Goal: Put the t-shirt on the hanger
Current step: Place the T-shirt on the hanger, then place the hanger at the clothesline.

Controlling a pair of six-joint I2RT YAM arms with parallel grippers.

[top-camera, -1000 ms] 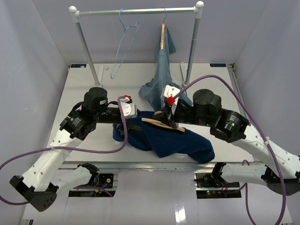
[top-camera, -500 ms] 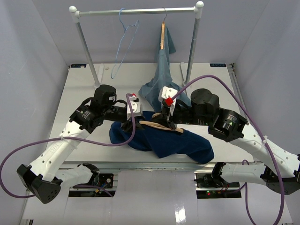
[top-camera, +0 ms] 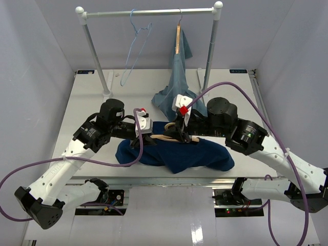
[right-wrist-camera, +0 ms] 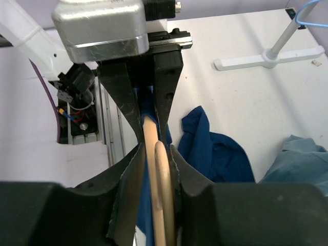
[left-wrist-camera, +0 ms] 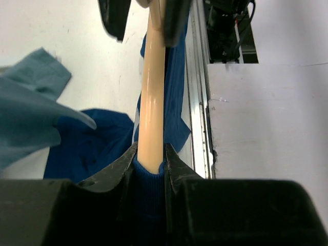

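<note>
The dark navy t-shirt point(top-camera: 179, 156) lies crumpled at the table's front edge. The tan wooden hanger point(top-camera: 166, 137) is held just above it, between both grippers. My left gripper point(top-camera: 139, 137) is shut on one wooden arm of the hanger point(left-wrist-camera: 152, 92), with the ribbed navy collar point(left-wrist-camera: 148, 179) pinched in the jaws round the wood. The t-shirt's body point(left-wrist-camera: 87, 148) hangs below. My right gripper point(top-camera: 182, 130) is shut on the hanger point(right-wrist-camera: 164, 174), clamping its two wooden bars. The t-shirt point(right-wrist-camera: 215, 151) lies on the table beyond it. The hanger's hook is hidden.
A clothes rack point(top-camera: 148, 11) stands at the back, its base point(right-wrist-camera: 266, 57) on the table. A light-blue wire hanger point(top-camera: 134, 46) and a grey-blue shirt point(top-camera: 177, 77) on another wooden hanger hang from it. The shirt's hem reaches the table close behind the grippers.
</note>
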